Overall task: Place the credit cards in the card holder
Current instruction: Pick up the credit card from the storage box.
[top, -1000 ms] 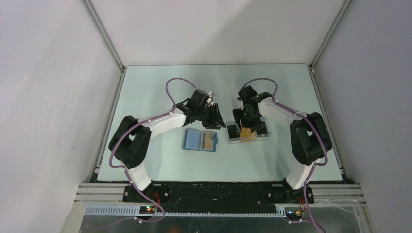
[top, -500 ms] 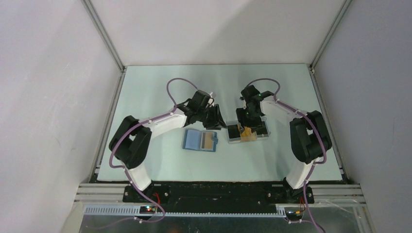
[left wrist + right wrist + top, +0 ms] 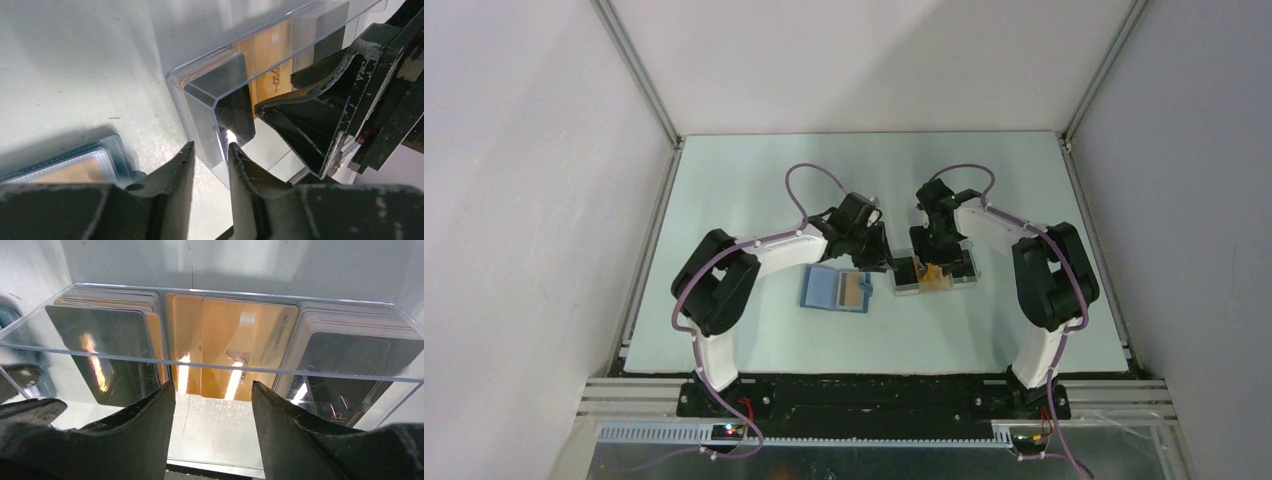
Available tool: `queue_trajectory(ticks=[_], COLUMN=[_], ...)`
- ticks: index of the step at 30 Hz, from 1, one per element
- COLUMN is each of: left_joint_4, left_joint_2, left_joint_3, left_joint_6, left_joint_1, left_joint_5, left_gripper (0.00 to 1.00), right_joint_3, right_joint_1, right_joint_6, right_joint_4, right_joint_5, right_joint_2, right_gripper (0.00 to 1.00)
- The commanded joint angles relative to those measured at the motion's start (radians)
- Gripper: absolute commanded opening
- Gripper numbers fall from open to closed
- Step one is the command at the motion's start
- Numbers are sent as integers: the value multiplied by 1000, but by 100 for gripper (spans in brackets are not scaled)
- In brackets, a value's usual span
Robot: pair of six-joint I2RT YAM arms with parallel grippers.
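The holder [image 3: 824,290] lies open and flat, blue, with an orange card [image 3: 854,291] in its right half (the left wrist view cuts it off at the bottom edge). The left gripper [image 3: 884,264] sits at its 1 o'clock, jaws slightly parted about the near corner of the clear tray [image 3: 959,284]. It seems to pinch nothing, though the narrow gap is hard to read. In the tray the cards [image 3: 235,335] stand in three stacks: black, orange, black. The right gripper [image 3: 212,392] is spread wide and empty, with the orange stack at its 12 o'clock behind the tray wall.
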Motion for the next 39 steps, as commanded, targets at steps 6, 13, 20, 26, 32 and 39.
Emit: queue_trajectory(ticks=[6, 13, 20, 26, 32, 39], left_joint_4=[-26, -36, -41, -42, -44, -50], left_joint_2=[42, 50, 60, 66, 62, 60], left_joint_3=[42, 49, 55, 59, 61, 57], left_joint_6=[-3, 4, 6, 7, 10, 13], left_joint_1=[-10, -11, -10, -11, -11, -12], left_joint_5=[-40, -34, -30, -24, -25, -26], left_gripper=[28, 25, 19, 14, 9, 5], right_joint_3=[38, 38, 38, 38, 53, 72], right_joint_1=[23, -2, -24, -43, -47, -14], right_joint_6=[-2, 19, 14, 44, 43, 32], right_joint_4=[-8, 5, 0, 28, 14, -36], right_joint_5=[118, 13, -16, -144, -151, 29], right_joint_2=[20, -36, -37, -66, -66, -41], right_gripper=[51, 52, 53, 53, 53, 55])
